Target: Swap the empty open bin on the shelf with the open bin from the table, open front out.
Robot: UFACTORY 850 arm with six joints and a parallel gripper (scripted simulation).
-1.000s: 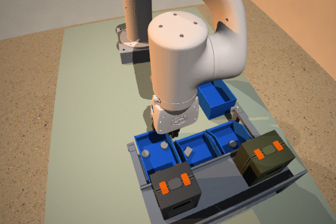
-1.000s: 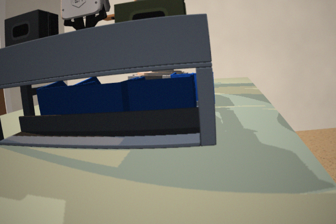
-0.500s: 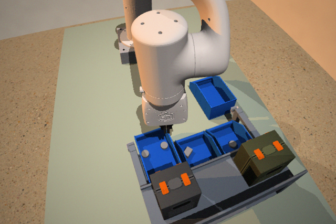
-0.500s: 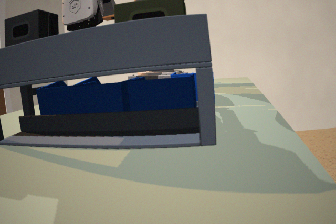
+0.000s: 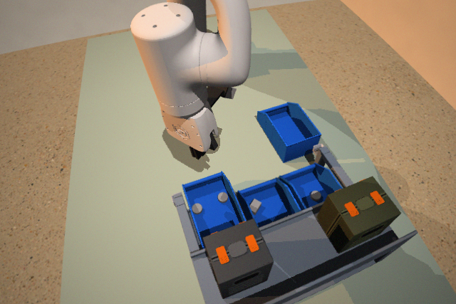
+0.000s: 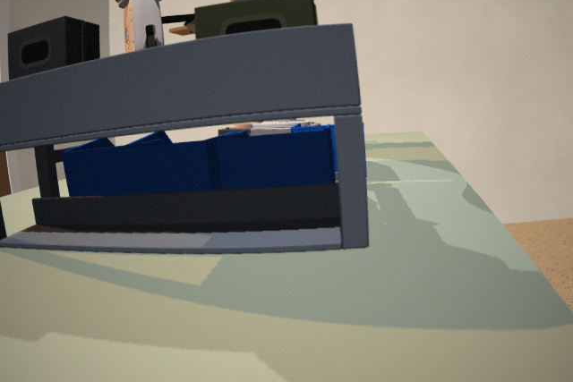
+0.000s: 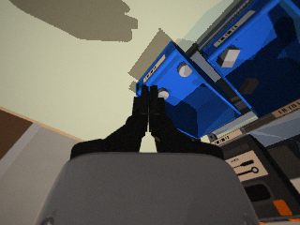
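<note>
My gripper (image 5: 201, 152) (image 6: 151, 41) (image 7: 148, 95) is shut and empty, tilted above the table in front of the shelf's left end. An empty blue bin (image 5: 288, 127) stands on its base on the table top, by the shelf's right front post. The left blue bin (image 5: 217, 205) (image 7: 192, 100) at the shelf holds two round grey parts and reaches farther forward than its neighbours. Its rear end is hidden, so I cannot tell whether it lies level behind the lip. The middle bin (image 5: 270, 203) (image 7: 267, 61) holds a grey block; the right bin (image 5: 309, 186) holds a round part.
The grey shelf (image 5: 298, 241) (image 6: 277, 72) carries a dark case (image 5: 239, 260) (image 6: 37, 46) (image 7: 267, 175) above the left bin's rear and an olive case (image 5: 359, 210) (image 6: 254, 14) at the right. Its posts (image 5: 335, 168) (image 6: 351, 183) stand at the ends. The arm's own wrist hangs above the table.
</note>
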